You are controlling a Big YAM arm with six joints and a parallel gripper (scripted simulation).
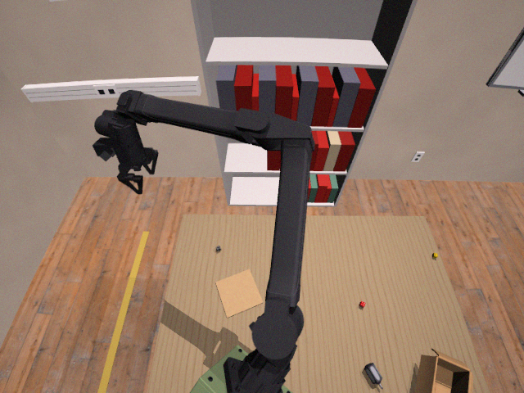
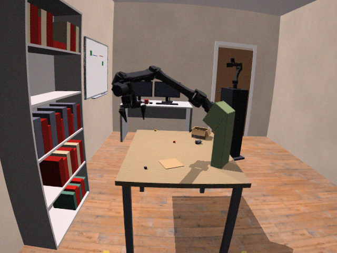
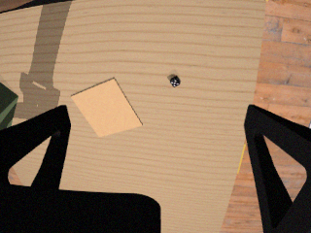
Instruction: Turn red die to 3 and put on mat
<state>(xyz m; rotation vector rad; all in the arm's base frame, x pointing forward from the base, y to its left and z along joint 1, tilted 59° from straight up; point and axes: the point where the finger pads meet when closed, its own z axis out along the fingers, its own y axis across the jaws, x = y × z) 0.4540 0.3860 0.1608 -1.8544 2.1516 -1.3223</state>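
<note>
The table point(image 2: 152, 183) fills the lower middle of the exterior view: a tan, faintly ribbed top on dark legs, standing on an orange-brown plank floor point(image 2: 271, 190). Near the middle of its top lies the mat point(image 2: 170, 163), a thin light-brown square turned at an angle. The red die point(image 2: 174, 141) sits on the bare table top, well apart from the mat and farther back in that view; in the top view it shows at right of centre point(image 1: 362, 304). Its top number is too small to read. A dark die point(image 2: 145, 167) rests near the mat's left side, and a yellow die point(image 2: 155, 129) sits near the far edge. An open cardboard box point(image 2: 200, 132) and a small dark object point(image 2: 198, 141) lie toward the back right.

The arm point(image 2: 174, 83) rises from a green pedestal point(image 2: 221, 136) on the right of the table and reaches to the upper left, high above the surface. Its pincer point(image 2: 132, 110) hangs with its fingers spread wide, holding nothing.

Around the table: a grey bookshelf point(image 2: 16, 136) with red, grey and green books on the left, a whiteboard point(image 2: 95, 71) on the side wall, a white desk point(image 2: 163, 104) with two monitors at the back, and a brown door point(image 2: 234, 68) at the upper right. A yellow line point(image 1: 124, 309) runs along the floor at the lower left of the top view.
</note>
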